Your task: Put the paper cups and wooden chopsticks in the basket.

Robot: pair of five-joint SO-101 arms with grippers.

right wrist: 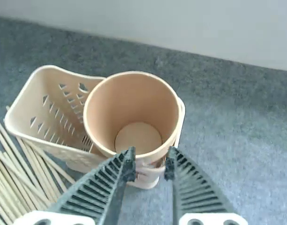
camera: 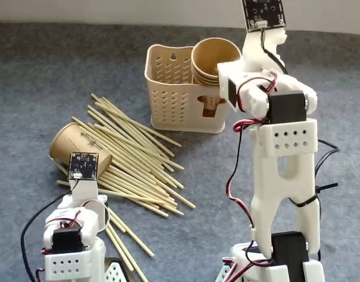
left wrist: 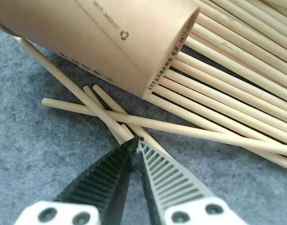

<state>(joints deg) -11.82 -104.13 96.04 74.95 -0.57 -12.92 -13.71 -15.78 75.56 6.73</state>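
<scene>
A stack of brown paper cups (camera: 214,59) stands in the right end of the cream basket (camera: 174,94). My right gripper (right wrist: 149,164) is open, its fingertips (right wrist: 128,163) just over the near rim of the top cup (right wrist: 131,117), not holding it. Another paper cup (camera: 71,144) lies on its side at the left edge of the pile of wooden chopsticks (camera: 138,155). My left gripper (left wrist: 136,140) is shut low over the carpet, its tips touching the crossed ends of three chopsticks (left wrist: 106,105) just below the lying cup (left wrist: 134,42).
The basket (right wrist: 45,108) has slotted walls and its left part holds nothing visible. Grey carpet (camera: 39,76) covers the table. A few loose chopsticks (camera: 130,244) lie beside the left arm's base (camera: 74,247). The right arm (camera: 282,164) stands tall in front of the basket.
</scene>
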